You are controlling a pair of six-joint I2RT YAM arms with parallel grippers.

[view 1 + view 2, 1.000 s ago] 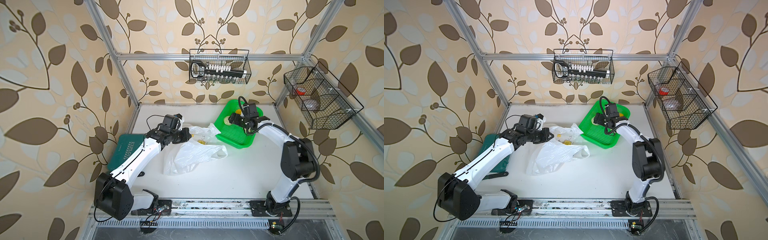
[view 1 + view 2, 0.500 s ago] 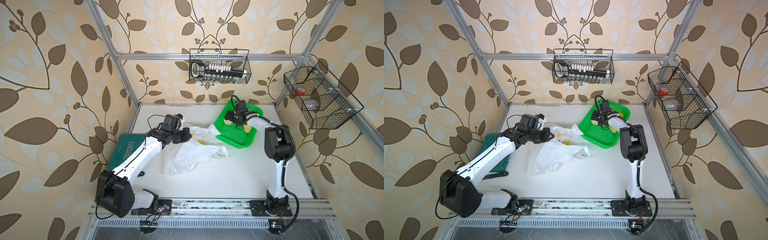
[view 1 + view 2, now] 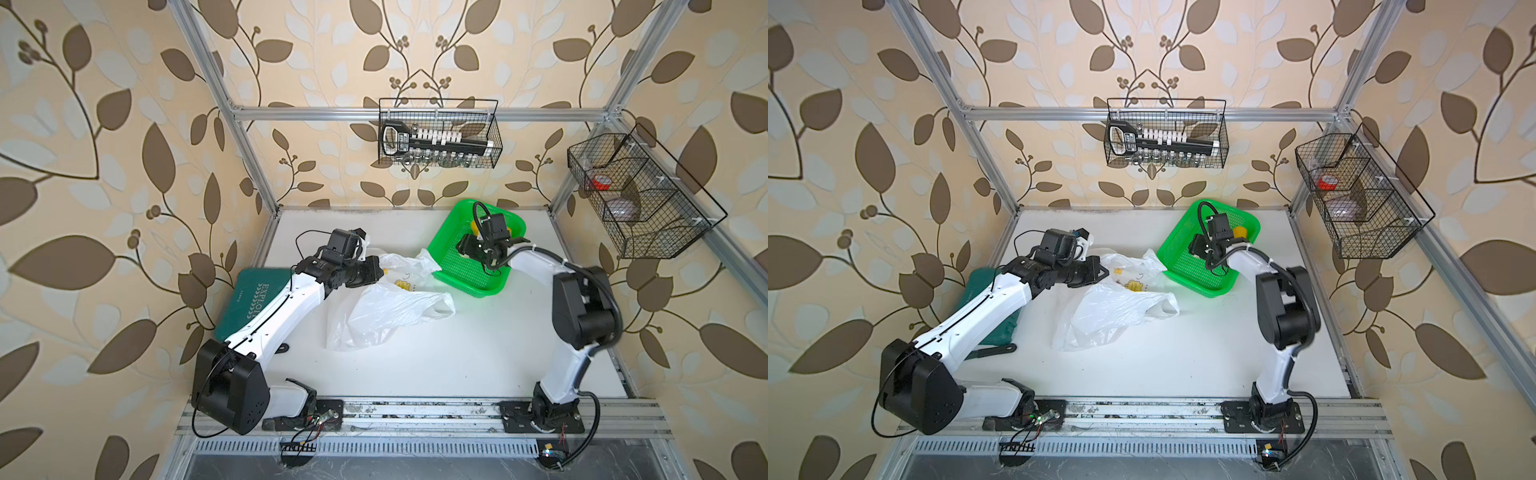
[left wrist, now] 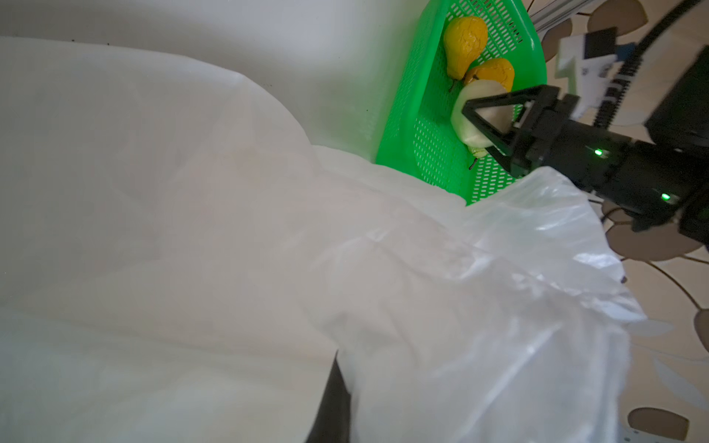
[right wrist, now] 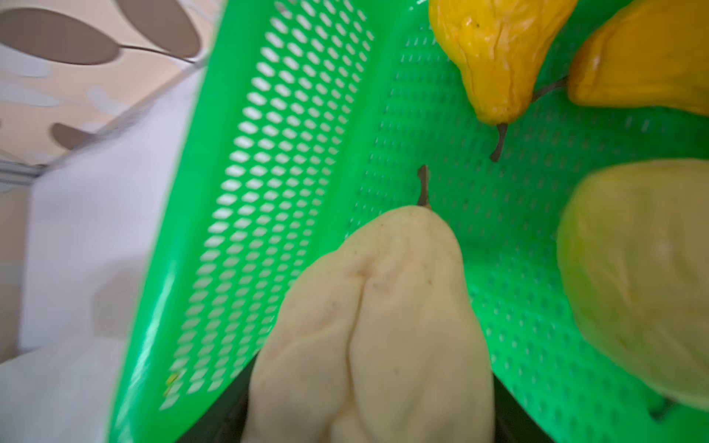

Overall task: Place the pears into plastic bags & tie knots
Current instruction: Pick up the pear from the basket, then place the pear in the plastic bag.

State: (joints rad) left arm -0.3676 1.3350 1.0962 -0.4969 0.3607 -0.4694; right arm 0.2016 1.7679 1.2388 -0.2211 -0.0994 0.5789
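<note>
- Cream-yellow and soft-looking, one pale pear [image 5: 383,326] sits between the jaws of the right gripper [image 4: 485,122] inside the green basket [image 3: 494,286]; the jaws bracket it on both sides, though whether they grip it firmly yet I cannot tell.
- Its long axis runs straight out from the gripper, stem pointing away from the wrist toward the two orange pears [image 5: 502,57] at the basket's far end.
- Another pale pear [image 5: 644,276] lies just beside the bracketed one, apart from it.
- White and translucent, the plastic bag [image 3: 386,311] lies on the table between the two arms, its upper edge touching the basket's near wall.
- Left gripper [image 3: 1096,272] is closed on the bag's edge, holding the film up; from the left wrist view the film billows wide, but how open the mouth is I cannot tell.
- The relation that matters: the bag lies from the basket toward the left arm, just over the basket wall, so the right arm, the nearer one to the fruit, would need to lift the pear clear of that wall and carry it a short way across.
- No knot is tied yet; the handles look loose.
</note>
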